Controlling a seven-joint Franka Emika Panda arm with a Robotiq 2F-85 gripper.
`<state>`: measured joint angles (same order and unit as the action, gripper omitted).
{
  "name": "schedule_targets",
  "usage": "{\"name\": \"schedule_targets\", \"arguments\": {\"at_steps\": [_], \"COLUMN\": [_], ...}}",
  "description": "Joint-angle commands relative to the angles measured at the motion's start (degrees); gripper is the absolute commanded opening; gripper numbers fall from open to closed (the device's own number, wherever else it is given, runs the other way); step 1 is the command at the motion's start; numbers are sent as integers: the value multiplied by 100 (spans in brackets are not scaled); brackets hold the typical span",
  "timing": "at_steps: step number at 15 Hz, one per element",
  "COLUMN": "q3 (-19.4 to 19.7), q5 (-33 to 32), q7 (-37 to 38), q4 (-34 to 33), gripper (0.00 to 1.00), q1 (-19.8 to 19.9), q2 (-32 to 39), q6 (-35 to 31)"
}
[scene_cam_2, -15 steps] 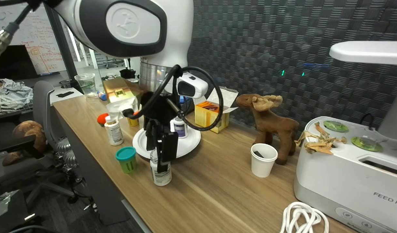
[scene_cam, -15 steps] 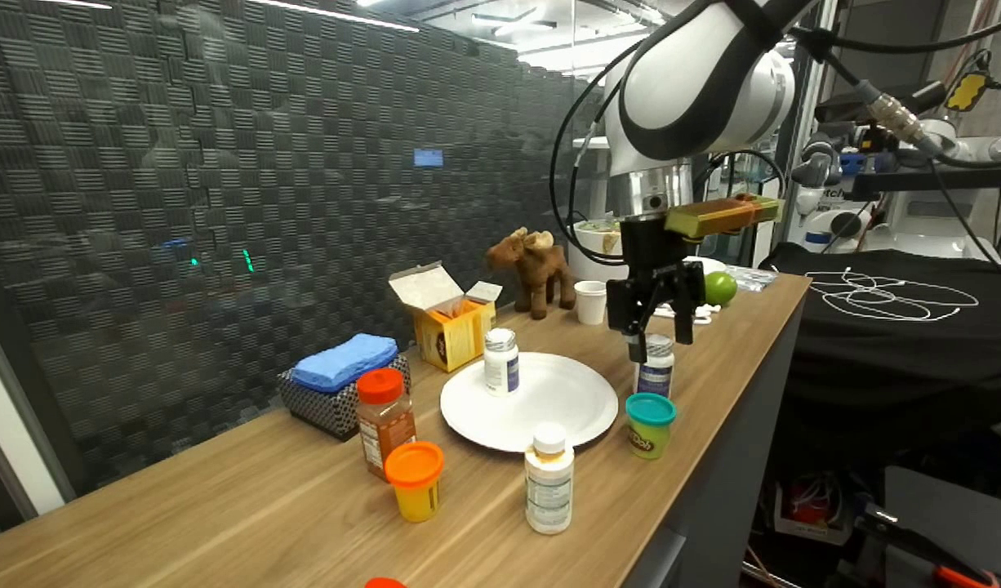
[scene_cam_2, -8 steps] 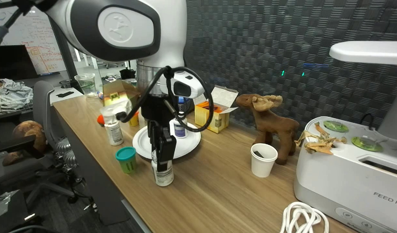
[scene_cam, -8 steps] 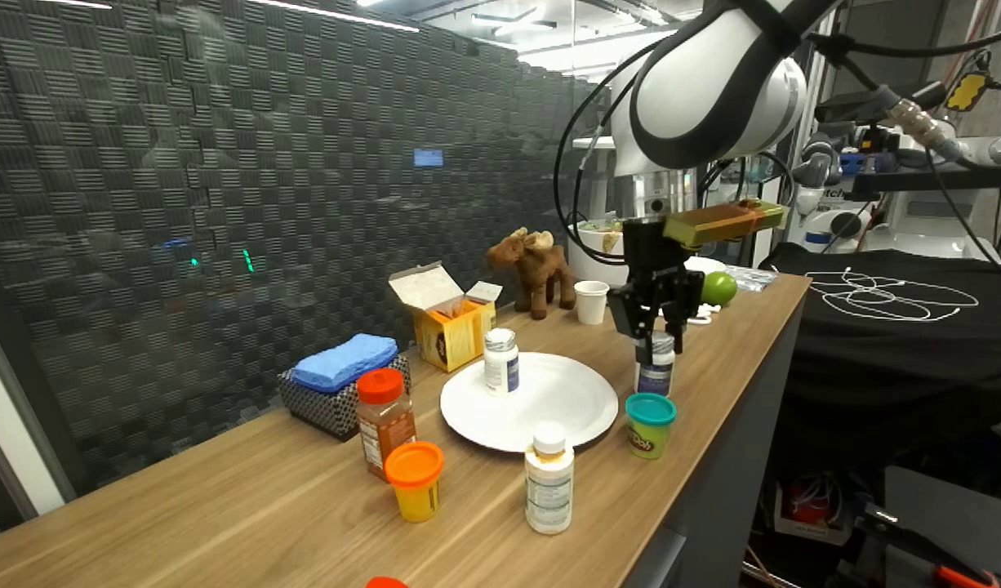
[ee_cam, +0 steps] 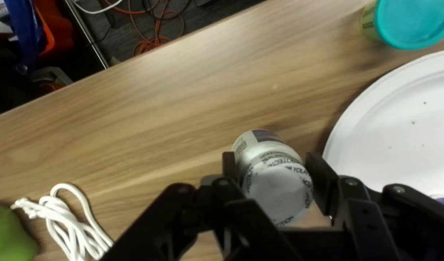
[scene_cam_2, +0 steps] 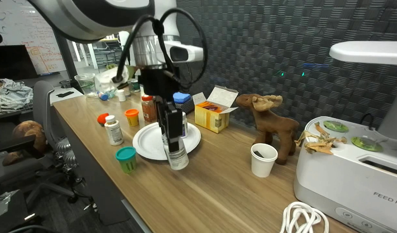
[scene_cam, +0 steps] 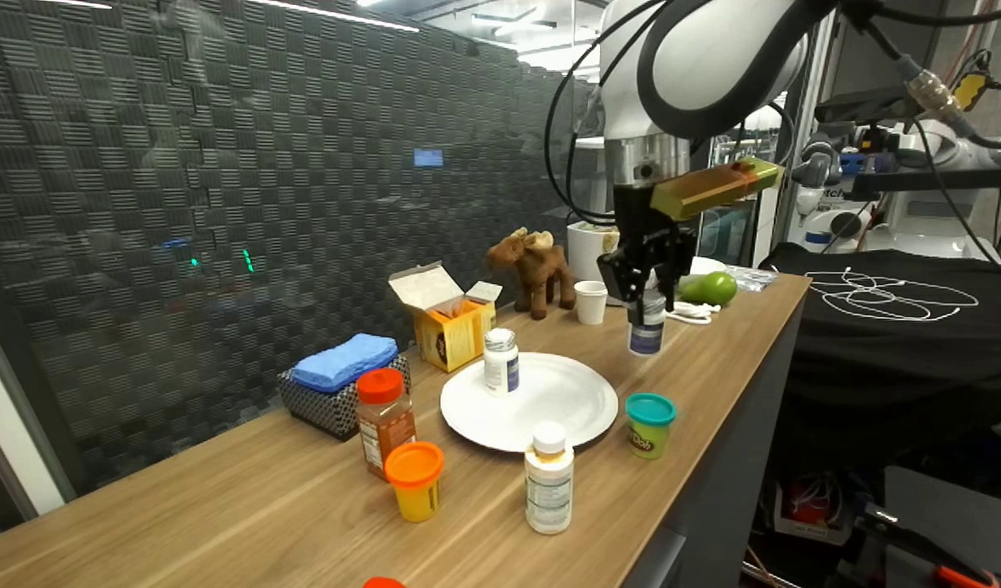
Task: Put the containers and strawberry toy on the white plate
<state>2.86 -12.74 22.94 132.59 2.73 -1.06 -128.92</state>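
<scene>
Claw (ee_cam: 271, 161): closed to a bottle's width, gripping from both sides; clearest in the wrist view.
White plate (scene_cam: 558, 392): just beside the claw, to its right in the wrist view and cut by the frame there; nearly complete in an exterior view.
Held bottle (ee_cam: 278, 195): between the claw's fingers (ee_cam: 318, 174), beside the plate. Pale with a printed band on top in the wrist view; blue label (scene_cam: 647, 339) in an exterior view; tilted, with grey print (scene_cam_2: 179, 161), in an exterior view. Hard to tell if touching the counter (ee_cam: 135, 127).
Bottle on plate (scene_cam: 500, 367): upright, near the claw; whole in an exterior view, mostly behind the claw in an exterior view, down to a strip of label (scene_cam_2: 186, 129).
Teal-lidded tub (ee_cam: 414, 21): upright on the counter, near the claw, up and right of it in the wrist view.
White-capped bottle (scene_cam: 549, 482): upright, farther from the claw than the tub; seen in both exterior views only.
Red-lidded jar (scene_cam_2: 149, 108), orange-lidded tub (scene_cam: 416, 482): past the plate from the claw, near each other.
Red object (scene_cam_2: 102, 119): well apart from the claw, near the white-capped bottle; too small to tell if the strawberry.
White cord (ee_cam: 71, 221): left of the claw in the wrist view.
Paper cup (scene_cam_2: 264, 165): well apart from the claw; open to view inside in an exterior view, with a dark piece (scene_cam_2: 258, 154).
</scene>
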Motion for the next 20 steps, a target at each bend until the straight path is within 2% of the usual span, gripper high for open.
{"name": "schedule_targets", "arguments": {"at_steps": [1, 5, 12, 20], "q3": [-134, -184, -245, -360], "q5": [98, 358, 1355, 1771], "q7": [-183, -487, -1335, -1741], "q4": [-597, -1186, -2090, -2471], "gripper": [26, 26, 26, 26], "q1": [-101, -157, -137, -150], "q2": [210, 793, 1814, 2213], "q6": [125, -80, 11, 139]}}
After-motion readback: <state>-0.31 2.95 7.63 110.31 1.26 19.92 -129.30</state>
